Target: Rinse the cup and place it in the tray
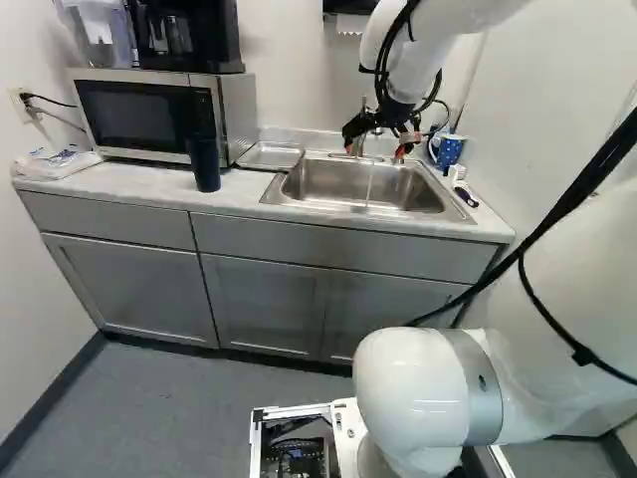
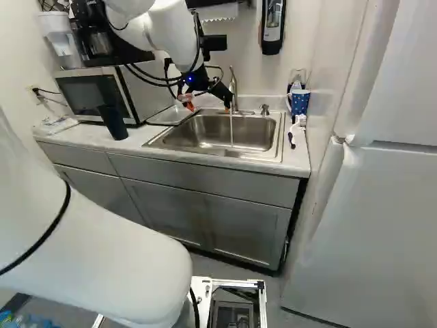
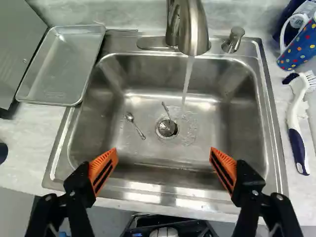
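In the left base view the cup stands dark and tall at upper left, just in front of the microwave, while the gripper hangs over the sink, holding nothing. Fetching it looks like the job in hand; the spotted mug at upper right might be meant, but I'd bet on the dark one. In the right base view, upper left, it sits near the front of the tabletop, so I'd straddle it squarely and close gently, lest it tip. I'd lift straight up, too, clear of the microwave. In the wrist view the fingers are wide apart, the stream from the faucet falling ahead of them; the cup barely shows, beyond the finger nearer the tray. Once under the water, tilt it to drain.
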### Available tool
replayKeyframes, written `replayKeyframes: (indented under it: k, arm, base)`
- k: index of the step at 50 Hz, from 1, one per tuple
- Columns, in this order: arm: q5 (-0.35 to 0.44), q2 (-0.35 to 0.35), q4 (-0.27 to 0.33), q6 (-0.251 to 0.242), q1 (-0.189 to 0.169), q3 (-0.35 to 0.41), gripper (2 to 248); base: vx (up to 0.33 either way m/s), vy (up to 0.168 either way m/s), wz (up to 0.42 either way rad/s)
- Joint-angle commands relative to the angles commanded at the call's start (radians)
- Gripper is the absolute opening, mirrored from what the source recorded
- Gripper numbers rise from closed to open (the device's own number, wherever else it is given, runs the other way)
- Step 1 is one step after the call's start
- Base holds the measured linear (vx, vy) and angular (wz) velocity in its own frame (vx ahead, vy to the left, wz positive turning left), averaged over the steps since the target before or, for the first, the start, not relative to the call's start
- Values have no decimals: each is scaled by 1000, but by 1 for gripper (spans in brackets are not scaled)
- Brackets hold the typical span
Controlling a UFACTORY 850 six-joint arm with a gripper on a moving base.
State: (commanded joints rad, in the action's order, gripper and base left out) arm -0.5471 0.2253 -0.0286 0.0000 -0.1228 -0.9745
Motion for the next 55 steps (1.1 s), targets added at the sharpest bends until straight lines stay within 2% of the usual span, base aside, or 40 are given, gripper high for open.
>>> replayKeyframes:
  k: [12, 55]
  arm:
    - [0, 0, 0, 0, 17, 0, 247]
    - [0, -19, 0, 0, 179, -17, 247]
  base:
    - [0, 0, 0]
    - [0, 0, 0]
